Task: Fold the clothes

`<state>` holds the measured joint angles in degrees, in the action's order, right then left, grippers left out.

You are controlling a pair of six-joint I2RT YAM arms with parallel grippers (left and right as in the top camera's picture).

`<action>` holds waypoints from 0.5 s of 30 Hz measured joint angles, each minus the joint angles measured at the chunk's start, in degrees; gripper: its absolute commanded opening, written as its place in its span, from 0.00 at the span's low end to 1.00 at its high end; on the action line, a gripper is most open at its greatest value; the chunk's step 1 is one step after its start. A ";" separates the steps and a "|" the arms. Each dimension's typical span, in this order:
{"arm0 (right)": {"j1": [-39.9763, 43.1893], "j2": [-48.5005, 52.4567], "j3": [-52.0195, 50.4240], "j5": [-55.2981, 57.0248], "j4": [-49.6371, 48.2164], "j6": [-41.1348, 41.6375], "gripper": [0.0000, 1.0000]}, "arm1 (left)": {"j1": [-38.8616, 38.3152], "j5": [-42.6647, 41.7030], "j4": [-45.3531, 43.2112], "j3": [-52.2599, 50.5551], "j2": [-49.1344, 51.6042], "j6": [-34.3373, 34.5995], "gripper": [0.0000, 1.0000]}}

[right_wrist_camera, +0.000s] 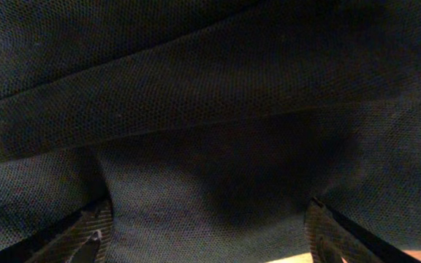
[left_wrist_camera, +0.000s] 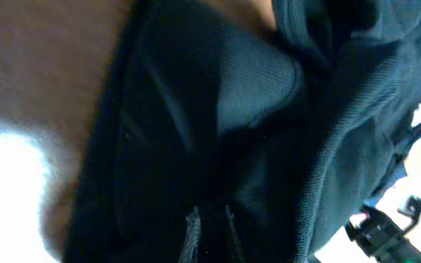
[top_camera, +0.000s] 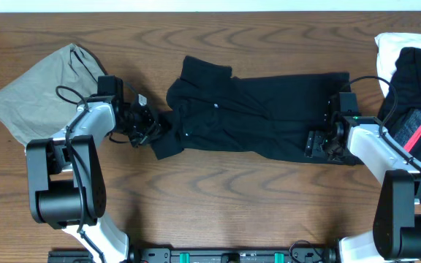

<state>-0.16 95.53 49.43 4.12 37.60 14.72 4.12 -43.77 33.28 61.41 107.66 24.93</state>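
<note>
"What do the arms look like from where you're standing?"

"Twins. The left arm point(top_camera: 93, 120) and the right arm point(top_camera: 375, 146) both have smooth white shells on the long links and fat black cylinders at the joints."

"Any wiring showing?"

"Thin black cables point(top_camera: 68, 95) run loose along the outside. A small green light point(top_camera: 354, 117) glows near the right wrist."

"And the ends?"

"The left gripper point(top_camera: 154, 127) and the right gripper point(top_camera: 324, 131) are black and blocky. Close up, the right fingers point(right_wrist_camera: 86, 234) are dark, flat and tapered. The left fingers point(left_wrist_camera: 192, 234) look thin and greyish, but they're blurred."
</note>
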 measured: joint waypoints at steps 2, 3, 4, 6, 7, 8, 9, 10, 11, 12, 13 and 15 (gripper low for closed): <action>0.00 0.00 0.00 0.02 0.00 0.00 0.83 | 0.00 -0.96 2.14 0.00 0.00 -1.11 0.15; 0.00 0.00 0.00 0.00 0.00 0.00 0.83 | -0.04 -1.25 3.30 0.00 0.00 -1.77 0.15; 0.00 0.00 0.00 0.02 0.00 0.00 0.83 | -0.04 -1.33 4.72 0.00 0.00 -2.60 0.16; 0.00 0.00 0.00 0.00 0.00 0.00 0.83 | -0.11 -0.90 7.28 0.00 0.00 -3.87 0.17; 0.00 0.00 0.00 0.00 0.00 0.00 0.83 | -0.17 -0.11 8.66 0.00 0.00 -4.31 0.17; 0.00 0.00 0.00 0.00 0.00 0.02 0.83 | -0.24 0.76 9.86 0.00 0.00 -4.52 0.22; 0.00 0.00 0.00 0.00 0.00 0.02 0.83 | -0.42 2.32 11.23 0.00 0.00 -5.20 0.28; 0.00 0.00 0.00 0.00 0.00 0.02 0.83 | -0.52 3.39 11.78 0.00 0.00 -5.60 0.35; 0.00 0.00 0.00 0.00 0.00 0.00 0.83 | -0.70 4.57 12.37 0.00 0.00 -5.75 0.44; 0.00 0.00 0.00 0.00 0.00 0.02 0.83 | -0.87 5.51 12.68 0.00 0.00 -5.81 0.50; 0.00 0.00 0.00 0.00 0.00 0.02 0.83 | -1.01 6.40 12.74 -0.02 0.00 -5.90 0.54; 0.00 0.00 0.00 0.02 0.00 0.02 0.83 | -1.22 7.39 12.76 -0.02 0.00 -5.97 0.56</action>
<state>-0.16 95.53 49.43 4.14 37.60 14.74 2.90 -36.38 46.04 61.39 107.66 18.96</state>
